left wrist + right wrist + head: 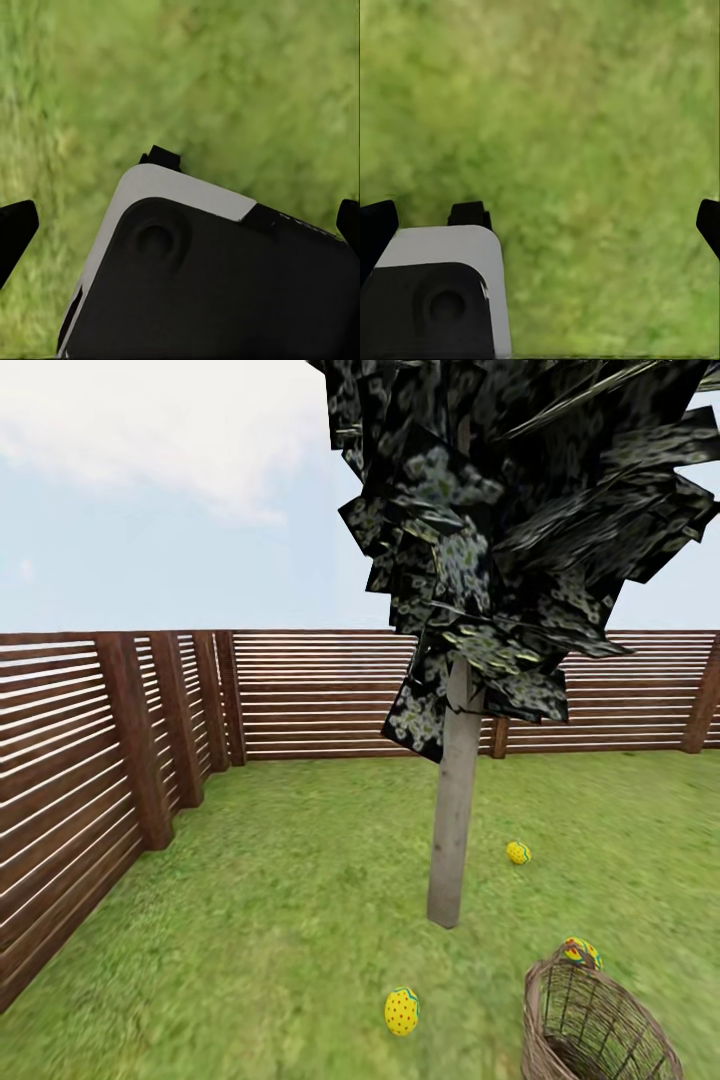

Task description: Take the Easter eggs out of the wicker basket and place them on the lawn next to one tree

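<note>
Along the left edge of the garden runs the brown slat fence (90,760), turning a corner and continuing across the back. The lawn (270,880) spreads from it toward the tree (452,830), whose pale trunk stands right of centre under a dark mottled crown.

Three Easter eggs show on the grass. The nearest egg (401,1011) stands roughly upright on the lawn left of the trunk's base and near it. A second egg (518,852) lies beyond and to the right of the trunk, also near it. The third egg (581,953) sits just behind the rim of the wicker basket (590,1025) at the lower right; whether it rests on the rim or on the grass beyond I cannot tell, so it may not yet count as out. What I can see of the basket's inside holds no egg.

In the wrist views the left hand (180,225) and the right hand (540,221) each hang over bare grass, dark fingertips at opposite edges of the picture, so both are spread wide with nothing between them.

The coming move likely turns on the third egg: it lies to the right, beside the basket, so the right arm looks the nearer one to carry it left toward the trunk
</note>
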Robot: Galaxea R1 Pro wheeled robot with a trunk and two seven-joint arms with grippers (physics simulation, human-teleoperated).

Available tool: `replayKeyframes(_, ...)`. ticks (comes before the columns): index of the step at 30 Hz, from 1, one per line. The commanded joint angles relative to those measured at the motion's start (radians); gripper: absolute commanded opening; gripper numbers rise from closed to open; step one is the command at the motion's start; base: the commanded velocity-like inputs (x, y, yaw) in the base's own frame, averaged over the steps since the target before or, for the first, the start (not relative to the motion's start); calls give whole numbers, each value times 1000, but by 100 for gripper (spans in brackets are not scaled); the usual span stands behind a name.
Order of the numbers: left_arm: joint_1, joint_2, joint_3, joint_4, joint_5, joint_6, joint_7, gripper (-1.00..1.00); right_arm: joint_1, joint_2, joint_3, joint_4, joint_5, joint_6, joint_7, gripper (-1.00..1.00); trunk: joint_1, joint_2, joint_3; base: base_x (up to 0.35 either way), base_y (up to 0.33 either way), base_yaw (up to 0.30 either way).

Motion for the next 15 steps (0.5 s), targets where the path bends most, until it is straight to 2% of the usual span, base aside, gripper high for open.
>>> replayKeyframes(1,5,0,7,2,4,-3,-2,100,6,1,-6,1,5,-3,-4,100,-4,6,2,0,0,0)
replayKeyframes(5,41,-1,7,3,-8,-14,-2,100,38,3,-6,1,4,-11,-4,100,-19,34,15,0,0,0)
replayKeyframes(15,73,3,7,3,-15,-34,-2,100,46,2,-6,2,5,-11,-5,100,-57,104,46,0,0,0)
